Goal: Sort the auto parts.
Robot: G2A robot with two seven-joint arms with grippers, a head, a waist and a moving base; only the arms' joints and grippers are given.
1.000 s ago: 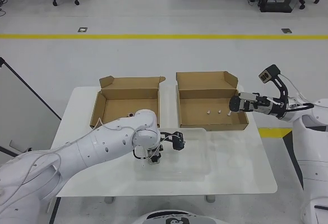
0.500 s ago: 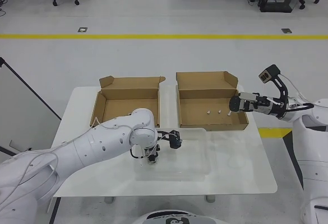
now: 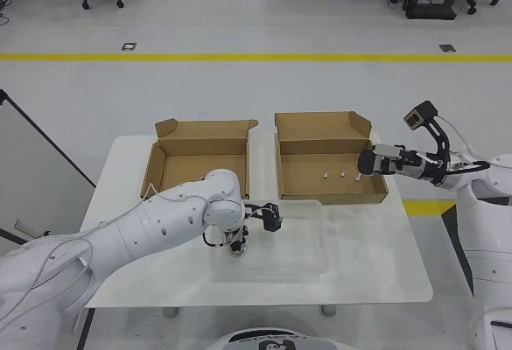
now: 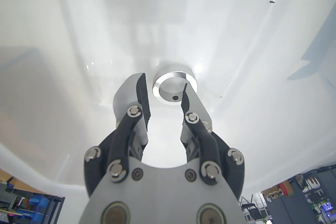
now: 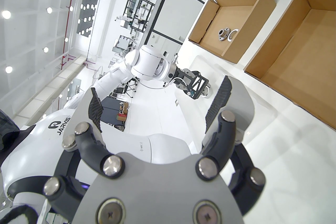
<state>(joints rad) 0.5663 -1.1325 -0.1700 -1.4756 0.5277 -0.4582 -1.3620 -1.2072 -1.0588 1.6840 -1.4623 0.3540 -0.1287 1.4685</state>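
Cardboard makes up the left box (image 3: 205, 131), which stands open at the table's (image 3: 378, 254) far side. It holds a flanged metal part (image 5: 223, 33) and a flat washer (image 5: 233, 34), lying side by side on its floor. Nearer the robot lies a clear tray (image 3: 299, 245), just in front of both boxes. The left gripper (image 4: 162, 80) hangs inside the tray, low over its floor, with its jaws spread. A metal ring (image 4: 174, 70) lies flat on the tray floor at the fingertips: one finger stands just beside the ring's outer wall, the other crosses its rim on the opposite side. Whether either finger touches the ring cannot be told. To the right stands the second open box (image 3: 321, 131), with three small white parts (image 3: 340, 174) in a row on its floor. The right gripper (image 3: 363, 163) is held level, well above the height of this box and away from the white parts, its jaws spread wide with nothing between them.
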